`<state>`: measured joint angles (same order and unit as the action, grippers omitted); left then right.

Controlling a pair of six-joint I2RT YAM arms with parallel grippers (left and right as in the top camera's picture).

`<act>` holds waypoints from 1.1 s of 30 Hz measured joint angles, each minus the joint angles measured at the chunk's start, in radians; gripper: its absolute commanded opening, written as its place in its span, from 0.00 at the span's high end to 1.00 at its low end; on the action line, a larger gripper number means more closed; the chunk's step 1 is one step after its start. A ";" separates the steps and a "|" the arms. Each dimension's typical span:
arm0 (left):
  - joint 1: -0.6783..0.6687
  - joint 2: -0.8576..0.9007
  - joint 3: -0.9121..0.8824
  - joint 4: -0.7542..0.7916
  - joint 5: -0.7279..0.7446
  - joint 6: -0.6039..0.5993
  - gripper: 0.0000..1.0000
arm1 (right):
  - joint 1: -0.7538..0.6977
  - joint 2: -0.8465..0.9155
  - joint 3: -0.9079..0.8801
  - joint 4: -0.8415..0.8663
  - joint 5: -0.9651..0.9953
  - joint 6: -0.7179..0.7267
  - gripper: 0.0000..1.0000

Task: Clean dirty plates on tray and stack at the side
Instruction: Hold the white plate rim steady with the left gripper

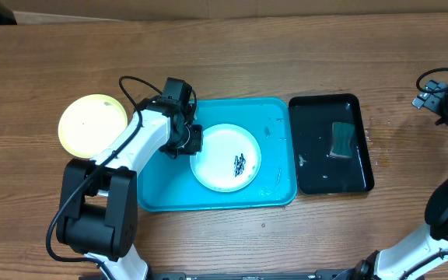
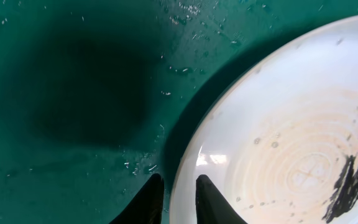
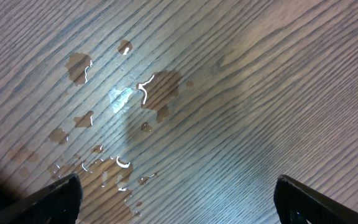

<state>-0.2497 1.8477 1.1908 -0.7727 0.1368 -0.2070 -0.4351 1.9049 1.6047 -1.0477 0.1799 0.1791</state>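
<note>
White plate [image 1: 225, 155]: on tray [image 1: 162, 194], dark specks.
Left gripper [image 2: 178, 182]: closing on plate's rim.
Right gripper [image 3: 178, 196]: released, right of tray.

tray [image 1: 162, 198]: turquoise-blue | white plate [image 1: 212, 152]: white, cream concentric rings, black speck cluster | lime-green plate [image 1: 92, 124]: lime rim, pale yellow centre | black tray [image 1: 313, 175]: glossy black | sponge [image 1: 341, 140]: dull green | desk [image 1: 302, 54]: brown wood grain, darker wet blotches | left arm [image 1: 131, 144]: white with black joints | left claw [image 2: 179, 180]: black | right claw [image 3: 178, 183]: black
</note>
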 measured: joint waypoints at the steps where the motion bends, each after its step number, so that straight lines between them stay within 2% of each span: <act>1: -0.001 0.000 -0.004 0.000 0.000 0.000 0.80 | 0.000 0.000 0.000 0.000 0.000 0.001 0.00; 4: -0.007 0.000 -0.019 0.012 -0.003 0.000 0.80 | 0.000 0.000 0.000 0.000 0.000 0.000 0.00; 8: -0.018 0.000 -0.035 0.036 -0.006 -0.005 0.94 | 0.000 0.000 0.000 0.000 0.000 0.000 0.00; 11: -0.019 0.000 -0.039 0.042 -0.006 -0.003 0.96 | 0.000 0.000 0.000 0.000 0.000 0.001 0.00; 26: -0.019 0.000 -0.039 0.057 -0.023 -0.228 0.96 | 0.000 0.000 0.000 0.000 0.000 0.000 0.00; 30: -0.019 0.000 -0.039 0.064 -0.034 -0.277 0.85 | 0.000 0.000 0.000 0.000 0.000 0.000 0.00; 33: -0.018 0.000 -0.039 0.069 -0.042 -0.292 0.86 | 0.000 0.000 0.000 0.000 0.000 0.000 0.00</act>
<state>-0.2676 1.8477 1.1515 -0.7036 0.0948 -0.4992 -0.4351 1.9049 1.6047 -1.0481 0.1799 0.1791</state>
